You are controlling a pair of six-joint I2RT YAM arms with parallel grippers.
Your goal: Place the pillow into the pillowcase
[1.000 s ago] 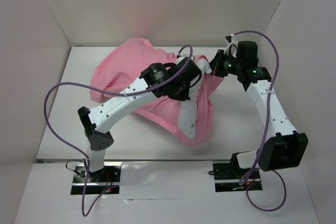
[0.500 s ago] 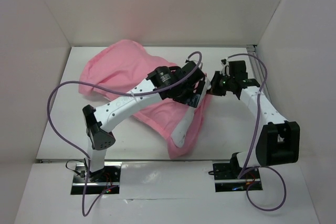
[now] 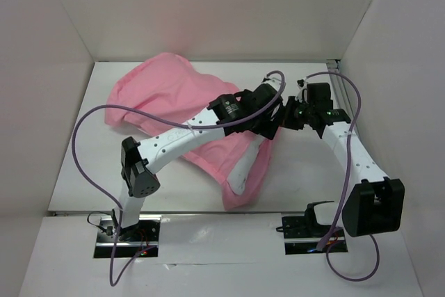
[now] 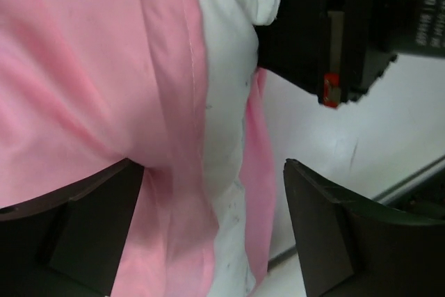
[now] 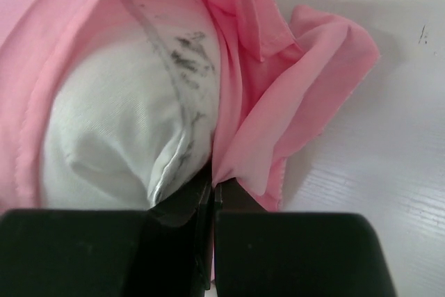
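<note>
The pink pillowcase (image 3: 163, 92) lies across the table from the back left to the front middle. The white pillow (image 3: 245, 165) shows at its open end. My left gripper (image 3: 268, 124) hovers open over that end. In the left wrist view its fingers (image 4: 104, 199) stand wide apart on either side of the pillow (image 4: 226, 88) and the pillowcase (image 4: 83, 67), holding nothing. My right gripper (image 3: 280, 117) sits just right of the left one. In the right wrist view it (image 5: 214, 184) is shut on the pillowcase (image 5: 306, 88) edge, beside the smudged pillow (image 5: 118, 116).
White walls (image 3: 62, 26) close in the table (image 3: 83, 172) on the left, back and right. A purple cable (image 3: 83, 137) loops from the left arm, and another (image 3: 348, 102) from the right arm. The right gripper's black body (image 4: 334, 26) fills the left wrist view's upper right.
My left gripper has gone from shut to open and has shifted right toward the right gripper. The pillowcase has settled lower and leftward. The right arm pulled in slightly, still pinching the cloth.
</note>
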